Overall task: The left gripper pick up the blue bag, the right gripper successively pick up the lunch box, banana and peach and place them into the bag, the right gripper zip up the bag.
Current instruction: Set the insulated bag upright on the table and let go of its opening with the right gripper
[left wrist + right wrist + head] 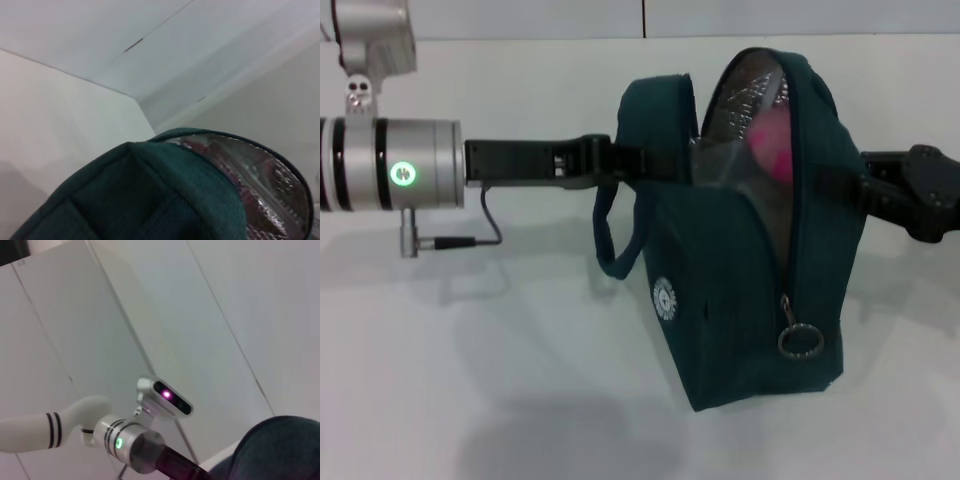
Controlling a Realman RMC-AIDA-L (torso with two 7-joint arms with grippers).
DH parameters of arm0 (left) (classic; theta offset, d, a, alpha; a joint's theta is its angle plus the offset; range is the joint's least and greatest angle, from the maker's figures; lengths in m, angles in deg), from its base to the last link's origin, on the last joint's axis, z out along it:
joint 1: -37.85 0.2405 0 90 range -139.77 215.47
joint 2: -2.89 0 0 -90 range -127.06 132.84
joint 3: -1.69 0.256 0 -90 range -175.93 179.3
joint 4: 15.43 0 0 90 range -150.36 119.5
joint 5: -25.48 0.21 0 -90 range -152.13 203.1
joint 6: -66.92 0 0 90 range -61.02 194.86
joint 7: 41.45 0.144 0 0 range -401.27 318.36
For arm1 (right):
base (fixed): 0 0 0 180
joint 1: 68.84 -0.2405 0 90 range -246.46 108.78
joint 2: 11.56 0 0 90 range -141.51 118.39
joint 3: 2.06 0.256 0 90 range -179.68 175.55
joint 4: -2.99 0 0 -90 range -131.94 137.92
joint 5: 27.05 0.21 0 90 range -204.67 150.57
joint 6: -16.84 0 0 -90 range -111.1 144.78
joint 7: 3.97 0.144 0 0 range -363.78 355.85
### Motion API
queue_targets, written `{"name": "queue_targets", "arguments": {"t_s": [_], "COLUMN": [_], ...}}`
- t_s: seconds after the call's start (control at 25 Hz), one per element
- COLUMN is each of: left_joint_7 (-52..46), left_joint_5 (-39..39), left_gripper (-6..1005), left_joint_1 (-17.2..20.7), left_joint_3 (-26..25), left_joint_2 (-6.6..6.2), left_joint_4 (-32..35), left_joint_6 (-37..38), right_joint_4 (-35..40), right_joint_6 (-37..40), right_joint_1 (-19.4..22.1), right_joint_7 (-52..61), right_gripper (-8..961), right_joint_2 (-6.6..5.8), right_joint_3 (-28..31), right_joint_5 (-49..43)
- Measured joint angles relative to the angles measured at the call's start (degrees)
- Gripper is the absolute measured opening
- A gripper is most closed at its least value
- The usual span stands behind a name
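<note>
The blue bag [740, 270] hangs upright above the white table, its mouth unzipped and the silver foil lining [745, 95] showing. The pink peach [775, 140] shows inside the opening. My left gripper [650, 162] reaches in from the left and is shut on the bag's upper edge by a handle [610, 240]. My right gripper [876, 188] sits against the bag's right side, its tips hidden behind the fabric. The zipper's ring pull [800, 340] hangs low on the front. The lunch box partly shows inside the bag's opening; the banana is out of view. The left wrist view shows the bag top [150, 200].
The white table [470, 360] spreads below the bag and carries its shadow. A pale wall stands behind. In the right wrist view the left arm [125, 440] and a corner of the bag [280, 450] show against wall panels.
</note>
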Motion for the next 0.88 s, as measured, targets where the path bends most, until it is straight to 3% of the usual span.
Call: {"name": "queue_targets", "arguments": {"t_s": [0.36, 0.8, 0.88], "left_joint_7": [-0.22, -0.52, -0.56], "left_joint_5": [0.21, 0.29, 0.29], "left_gripper": [35, 36, 36], "left_joint_1": [3.42, 3.90, 3.98], "left_joint_3": [-0.12, -0.05, -0.01], "left_joint_2": [-0.39, -0.91, -1.04], "left_joint_4": [-0.43, -0.59, -0.59], "left_joint_6": [0.03, 0.51, 0.55], "right_joint_4": [-0.58, -2.07, -2.07], "right_joint_6": [1.20, 1.95, 2.20], "right_joint_1": [0.05, 0.01, 0.02], "right_joint_7": [-0.40, -0.10, -0.18], "right_gripper": [130, 157, 297], "right_joint_2": [0.59, 0.61, 0.66], "right_joint_3": [-0.58, 0.64, 0.81], "right_joint_5": [-1.47, -1.85, -1.89]}}
